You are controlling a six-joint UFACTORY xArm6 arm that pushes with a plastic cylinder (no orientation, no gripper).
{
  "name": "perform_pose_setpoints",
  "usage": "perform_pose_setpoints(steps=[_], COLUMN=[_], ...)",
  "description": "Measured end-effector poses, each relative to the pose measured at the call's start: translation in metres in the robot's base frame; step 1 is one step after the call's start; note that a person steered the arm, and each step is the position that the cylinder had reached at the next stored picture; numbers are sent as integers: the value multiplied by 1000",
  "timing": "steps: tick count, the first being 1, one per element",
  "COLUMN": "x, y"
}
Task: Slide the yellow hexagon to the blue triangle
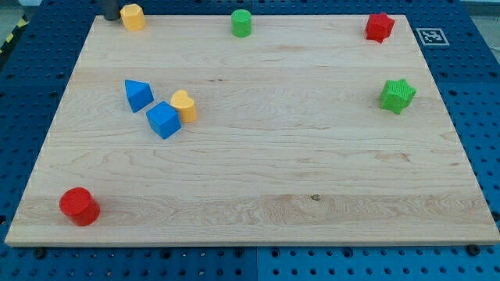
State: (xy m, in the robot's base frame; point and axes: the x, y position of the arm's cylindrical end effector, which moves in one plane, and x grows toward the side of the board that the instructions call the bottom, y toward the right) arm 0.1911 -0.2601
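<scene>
Camera view: my tip [110, 19] is sitting at the counter's [258, 168] top-left edge, touching the yellow hexagon [133, 16] just to its right. No claw showing, state unknowable. Blue triangle [137, 94] is lying well below the tip, beside the blue cube [163, 119].

A pale wooden surface [258, 179] with fine grain fills most of the view under even light. It lies on a blue perforated base [476, 94] dotted with holes. A black-and-white marker [432, 36] sits at far right, and yellow-black striped tape [9, 40] at far left.
</scene>
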Motion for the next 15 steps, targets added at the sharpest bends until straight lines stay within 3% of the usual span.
perform_pose_setpoints(steps=[2,5,7,11,15], x=[1,1,14,99,152], y=[119,172,136,135,135])
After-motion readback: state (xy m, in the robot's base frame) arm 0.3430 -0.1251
